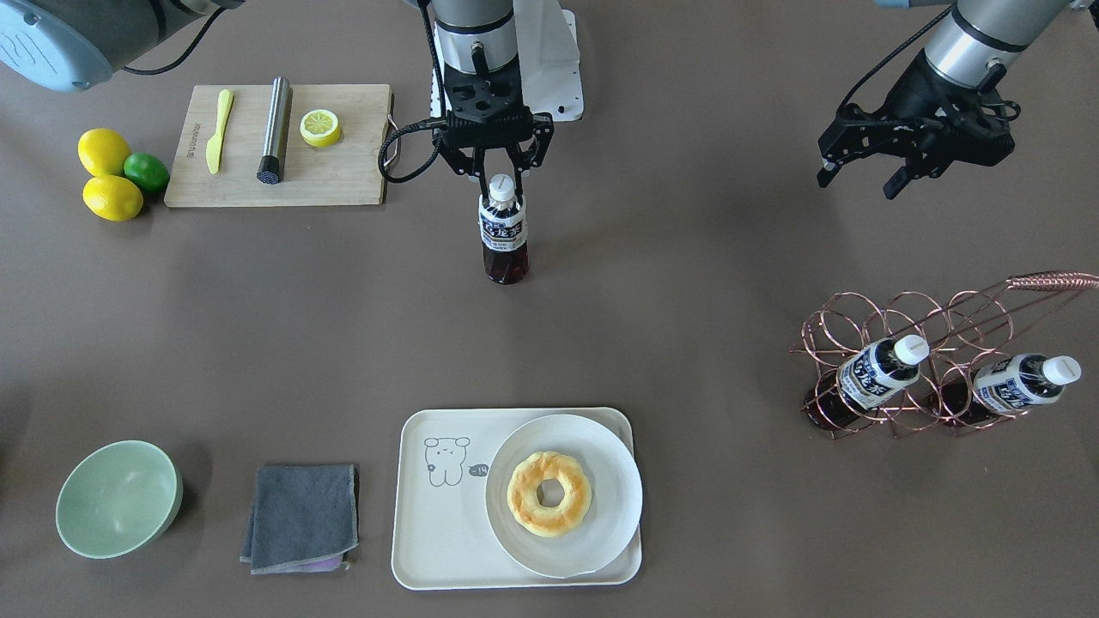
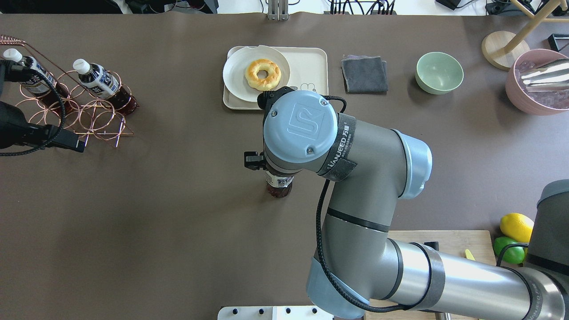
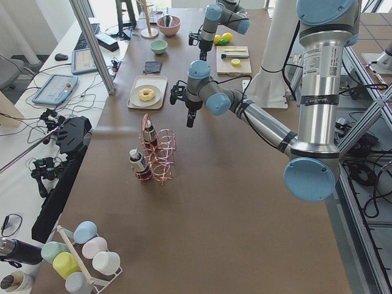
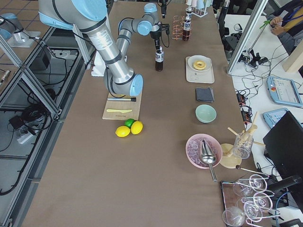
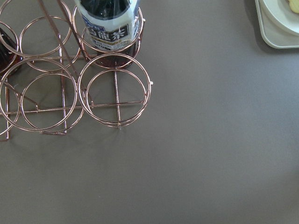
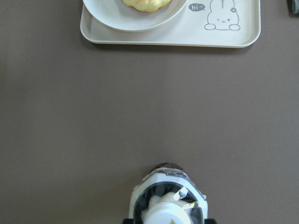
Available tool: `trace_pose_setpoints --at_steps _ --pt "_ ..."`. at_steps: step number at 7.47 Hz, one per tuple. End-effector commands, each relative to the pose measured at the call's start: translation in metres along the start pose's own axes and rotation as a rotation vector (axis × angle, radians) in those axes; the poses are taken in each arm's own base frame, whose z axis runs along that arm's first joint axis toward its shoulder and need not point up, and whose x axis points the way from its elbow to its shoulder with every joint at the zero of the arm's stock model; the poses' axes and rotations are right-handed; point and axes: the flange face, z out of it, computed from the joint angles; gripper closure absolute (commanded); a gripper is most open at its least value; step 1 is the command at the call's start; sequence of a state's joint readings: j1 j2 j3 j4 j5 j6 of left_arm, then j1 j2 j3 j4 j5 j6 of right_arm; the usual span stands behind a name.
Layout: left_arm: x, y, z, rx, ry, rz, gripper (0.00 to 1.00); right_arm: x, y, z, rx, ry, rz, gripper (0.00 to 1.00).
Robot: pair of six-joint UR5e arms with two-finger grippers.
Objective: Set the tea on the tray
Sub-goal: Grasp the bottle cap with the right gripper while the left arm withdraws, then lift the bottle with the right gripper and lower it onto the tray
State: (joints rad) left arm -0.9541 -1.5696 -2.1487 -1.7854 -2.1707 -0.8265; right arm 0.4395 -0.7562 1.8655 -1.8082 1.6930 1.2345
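One tea bottle (image 1: 503, 232) stands upright on the table mid-way along its robot side, and it also shows in the overhead view (image 2: 278, 186). My right gripper (image 1: 501, 182) straddles its white cap (image 6: 171, 212). The jaws stand about half open and are closing. The cream tray (image 1: 429, 549) lies at the far edge and holds a round plate (image 1: 610, 481) with a donut (image 1: 549, 493); its bear side is bare. Two more tea bottles (image 1: 877, 373) (image 1: 1022, 384) lie in a copper wire rack (image 1: 859, 322). My left gripper (image 1: 859, 178) hangs open and empty above the table behind the rack.
A wooden cutting board (image 1: 343, 172) with a knife, a steel cylinder and a lemon half lies beside my right arm. Lemons and a lime (image 1: 145, 171) sit next to it. A green bowl (image 1: 118, 498) and a grey cloth (image 1: 300, 515) lie beside the tray.
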Motion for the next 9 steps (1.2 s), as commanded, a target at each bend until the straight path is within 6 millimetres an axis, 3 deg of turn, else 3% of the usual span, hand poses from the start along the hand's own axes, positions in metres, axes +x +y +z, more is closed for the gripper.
trace_pose_setpoints --at_steps 1,3,5,7,8,9 --pt "-0.001 0.0 0.002 -0.002 -0.003 -0.001 0.05 -0.008 -0.009 -0.012 0.025 -0.004 0.004 1.0" --pt "-0.001 0.0 0.003 -0.002 -0.004 0.001 0.05 0.0 -0.033 -0.023 0.059 -0.001 0.004 1.0" --pt "-0.025 0.019 -0.021 0.011 -0.021 -0.027 0.05 0.012 -0.092 -0.034 0.111 0.031 0.028 1.0" --pt "-0.073 0.047 -0.032 0.007 0.003 -0.058 0.05 0.035 -0.17 -0.034 0.093 0.081 0.036 1.0" --pt "-0.113 0.065 -0.033 0.041 0.016 -0.067 0.05 0.041 -0.211 -0.034 0.089 0.1 0.023 1.0" --pt "-0.136 0.086 -0.031 0.061 0.032 -0.051 0.05 0.052 -0.242 -0.012 0.103 0.086 0.028 1.0"
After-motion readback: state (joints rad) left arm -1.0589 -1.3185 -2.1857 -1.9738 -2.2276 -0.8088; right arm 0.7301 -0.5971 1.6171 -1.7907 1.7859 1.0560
